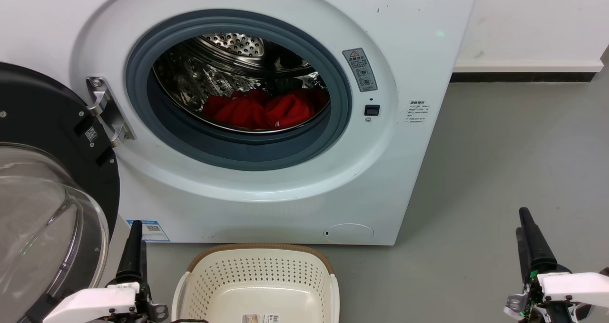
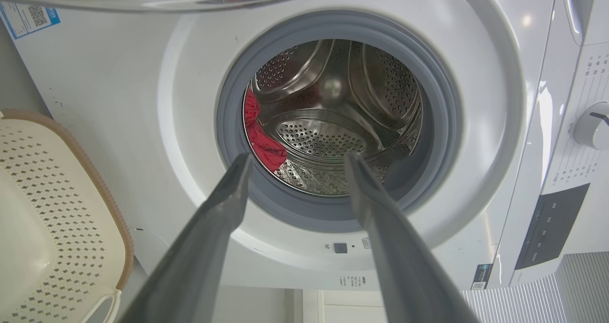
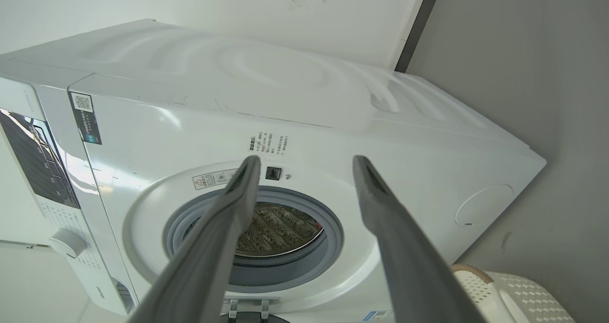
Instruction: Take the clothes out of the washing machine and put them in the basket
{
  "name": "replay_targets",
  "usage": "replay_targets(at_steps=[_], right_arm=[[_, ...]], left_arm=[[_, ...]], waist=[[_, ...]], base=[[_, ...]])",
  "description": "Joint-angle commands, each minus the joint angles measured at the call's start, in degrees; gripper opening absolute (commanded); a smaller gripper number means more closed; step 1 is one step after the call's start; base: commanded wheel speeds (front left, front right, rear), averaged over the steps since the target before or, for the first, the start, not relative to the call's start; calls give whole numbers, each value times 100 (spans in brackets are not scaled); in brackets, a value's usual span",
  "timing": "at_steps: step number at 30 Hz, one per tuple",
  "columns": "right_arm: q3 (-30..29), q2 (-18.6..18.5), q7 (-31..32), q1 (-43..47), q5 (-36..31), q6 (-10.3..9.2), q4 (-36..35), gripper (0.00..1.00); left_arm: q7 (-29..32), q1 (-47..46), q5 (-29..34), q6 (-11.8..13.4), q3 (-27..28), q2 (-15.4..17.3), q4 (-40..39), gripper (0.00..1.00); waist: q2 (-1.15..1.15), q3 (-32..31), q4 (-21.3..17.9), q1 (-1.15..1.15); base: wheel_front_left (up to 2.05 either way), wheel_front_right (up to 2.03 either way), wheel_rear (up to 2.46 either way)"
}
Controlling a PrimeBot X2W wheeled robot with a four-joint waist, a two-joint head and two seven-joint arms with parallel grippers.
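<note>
The washing machine [image 1: 266,190] stands straight ahead with its door [image 1: 47,204] swung open to the left. The clothes [image 1: 266,110], a bright red heap, lie at the bottom of the steel drum; a red fold [image 2: 261,142] shows at the drum's left edge in the left wrist view. The basket [image 1: 259,254] sits on the floor below the porthole, with nothing in the part I see. My left gripper [image 1: 136,225] is held up in front of the machine, open and empty [image 2: 299,156]. My right gripper [image 1: 522,218] hangs far right over the floor, open and empty [image 3: 307,159].
The open door's glass bowl juts out close to my left arm. Grey floor [image 1: 499,161] stretches right of the machine to a white wall with a dark baseboard [image 1: 523,77]. The machine's control panel and knob [image 2: 590,132] sit above the porthole. The basket corner [image 3: 516,289] lies well to the left of my right fingers.
</note>
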Motion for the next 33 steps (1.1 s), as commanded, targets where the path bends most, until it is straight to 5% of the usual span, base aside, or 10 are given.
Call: replay_targets(at_steps=[1,18,33], right_arm=[[-80,-28,-83,-109,-427,0,-166,100],[-11,-30,-453,-72,-3422,0,-1353,100],[265,-30,-714,18,-4956,0,-1870,100]], left_arm=[[-74,-72,262,-7,118,12,-129,100],[-440,-11,1869,349,232,15,-964,100],[-698,185,3276,367,-240,17,-1548,100]], waist=[[0,0,2,0],[0,41,10,0],[0,85,-19,0]], base=[[0,0,0],[0,0,0],[0,0,0]])
